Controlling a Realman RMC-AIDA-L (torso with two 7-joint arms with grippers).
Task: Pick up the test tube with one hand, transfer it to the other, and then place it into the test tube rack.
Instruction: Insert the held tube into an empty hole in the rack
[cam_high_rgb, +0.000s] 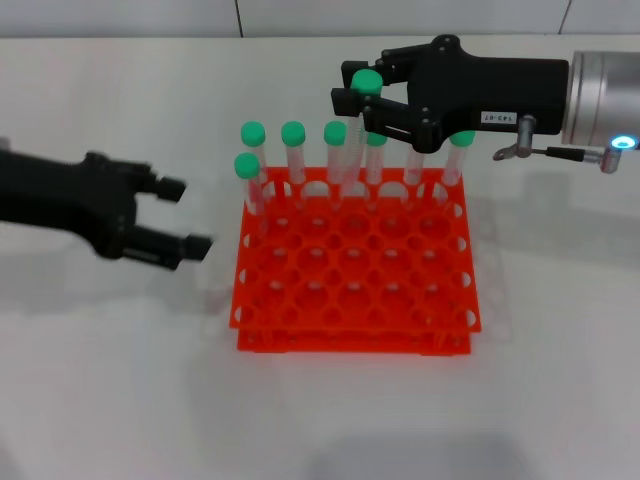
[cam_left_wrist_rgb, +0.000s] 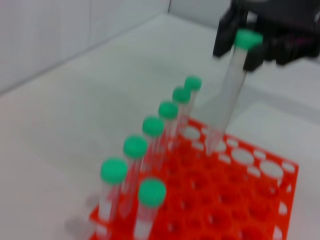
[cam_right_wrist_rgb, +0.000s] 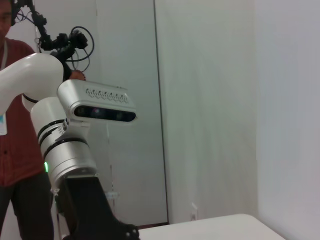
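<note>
Gripping nothing, the left gripper is hovering just off the left side of the test tube rack, its 2 black fingers spread apart and pointing toward the rack with bare white table beneath them. No part of it is touching the rack.

To its right, the orange-red rack is sitting flat on the table, with most of its round holes showing open. Along the rack's far row, several green-capped tubes are standing upright, and 1 more is standing a row nearer at the rack's left edge; in the left wrist view 7 such tubes are lining that side.

Farthest back, above the rack's far row, the right gripper is reaching in from the rack's right side, a white label on its black body and a blue light on its silver wrist. Its fingers are clamping the test tube just below the green cap. That tube is hanging tilted, its lower end dipping toward a hole in the rack's far rows; whether the tip is inside a hole cannot be told.
</note>
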